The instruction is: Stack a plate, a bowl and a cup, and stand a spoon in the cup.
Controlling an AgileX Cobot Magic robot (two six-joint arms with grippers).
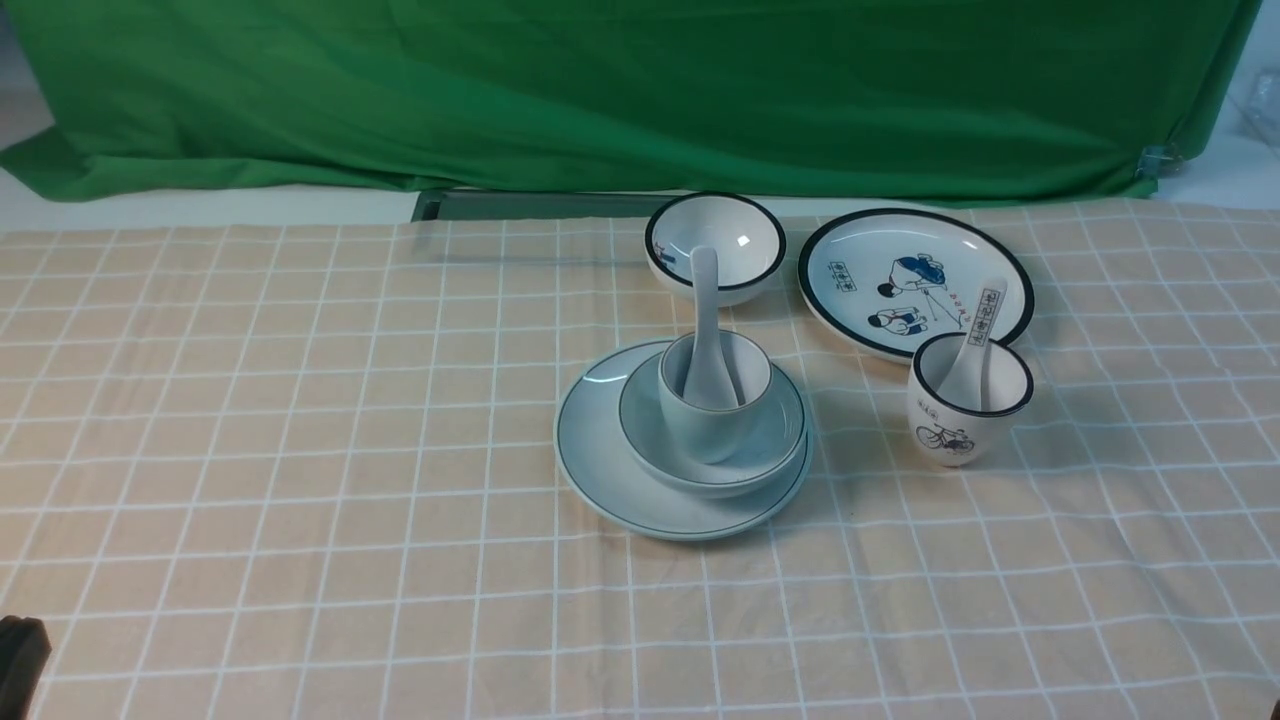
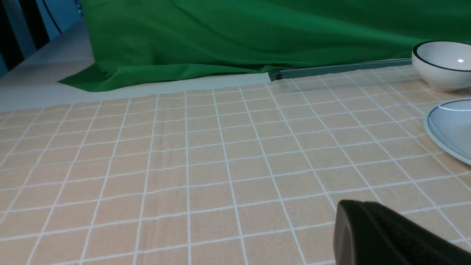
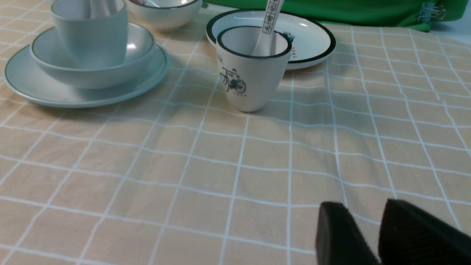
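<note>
With the glossy white ceramic spoon [image 1: 706,330] standing in the pale blue cup [image 1: 713,395] on the matching bowl [image 1: 775,440] and plate [image 1: 600,450], we should just keep our empty, slightly parted right gripper [image 3: 371,235] and closed left gripper [image 2: 386,235] away.

Front view: the spoon [image 1: 705,330] bowl end is hidden inside the cup [image 1: 712,412]. Left wrist view: the plate [image 2: 450,127] is cut off at right edge; only one left gripper fingertip [image 2: 382,235] shows, lower right.
</note>
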